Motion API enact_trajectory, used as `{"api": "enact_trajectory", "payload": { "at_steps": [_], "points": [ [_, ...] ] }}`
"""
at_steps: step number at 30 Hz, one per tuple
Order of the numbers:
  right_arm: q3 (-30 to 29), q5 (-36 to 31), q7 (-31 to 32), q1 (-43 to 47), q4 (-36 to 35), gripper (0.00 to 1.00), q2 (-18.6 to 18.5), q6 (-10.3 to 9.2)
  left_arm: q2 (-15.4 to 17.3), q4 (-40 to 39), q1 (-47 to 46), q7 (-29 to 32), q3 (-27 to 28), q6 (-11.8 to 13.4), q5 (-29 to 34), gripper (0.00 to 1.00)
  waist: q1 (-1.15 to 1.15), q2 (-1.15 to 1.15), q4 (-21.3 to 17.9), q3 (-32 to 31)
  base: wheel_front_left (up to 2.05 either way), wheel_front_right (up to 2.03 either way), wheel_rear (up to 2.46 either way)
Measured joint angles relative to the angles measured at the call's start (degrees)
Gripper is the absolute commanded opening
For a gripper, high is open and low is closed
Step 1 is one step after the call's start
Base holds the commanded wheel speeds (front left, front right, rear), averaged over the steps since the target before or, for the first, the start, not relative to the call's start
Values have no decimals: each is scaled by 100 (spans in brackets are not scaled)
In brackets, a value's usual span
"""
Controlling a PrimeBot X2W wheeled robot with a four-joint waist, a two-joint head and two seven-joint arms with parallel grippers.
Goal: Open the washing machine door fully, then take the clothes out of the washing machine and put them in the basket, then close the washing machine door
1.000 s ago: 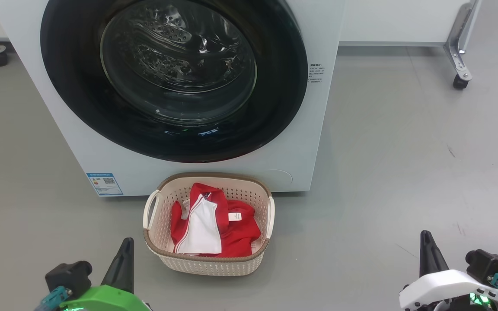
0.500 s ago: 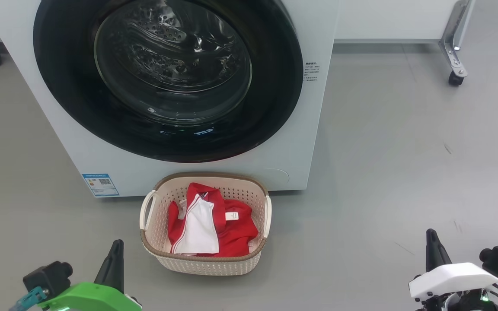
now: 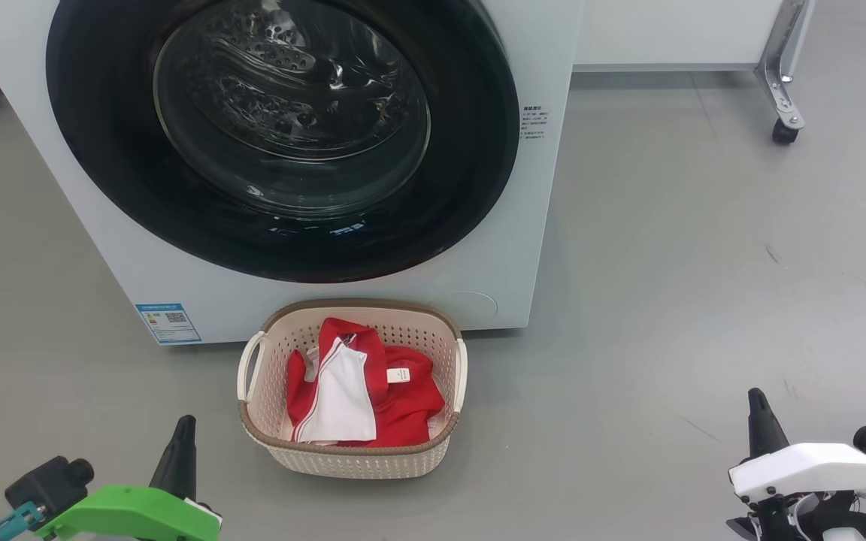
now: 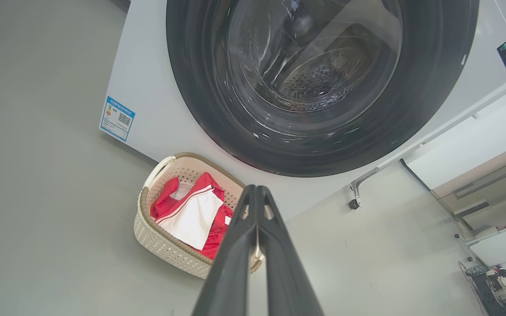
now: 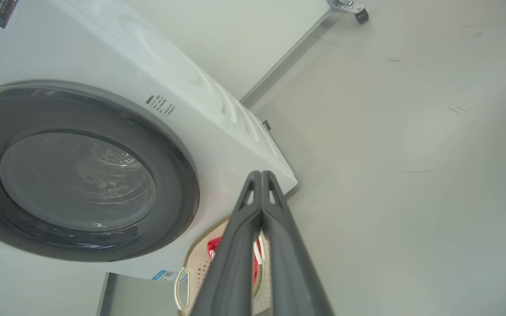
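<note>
Head view: the washing machine door (image 3: 283, 128) sits flush in the front of the washing machine (image 3: 215, 300), and the clothes (image 3: 403, 398) lie heaped in the basket (image 3: 361, 306), which stands on the floor (image 3: 666, 263) just in front of the machine. The left gripper (image 3: 183, 432) and the right gripper (image 3: 758, 409) hang low at either side, fingers pressed together and empty, both well apart from the basket. All three parts of the task look done, so the step in hand is likely a clean withdrawal. To do it well, keep both arms wide of the basket handles and off the glossy door.

Left wrist view: the closed fingers (image 4: 235, 245) point toward the basket's near rim, with the door above. No red shows through the glass, though reflections make the drum hard to read, so one check for a leftover garment is worthwhile.

Right wrist view: the door ring lies even against the white front, which suggests it is latched.

The floor is smooth grey, bare and level, with a few faint scuffs. A blue sticker (image 3: 168, 321) marks the machine's lower front, and a metal leg on a caster (image 3: 782, 113) stands behind at the right.
</note>
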Motion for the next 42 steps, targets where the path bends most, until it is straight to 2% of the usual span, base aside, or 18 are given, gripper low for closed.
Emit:
{"api": "enact_trajectory", "payload": {
  "at_steps": [42],
  "points": [
    [-686, 3063, 702, -495, 245, 0, 43, 479, -187, 443, -371, 493, 898, -491, -2895, 0, 0, 0, -215, 68, 0, 0, 0]
  ]
}}
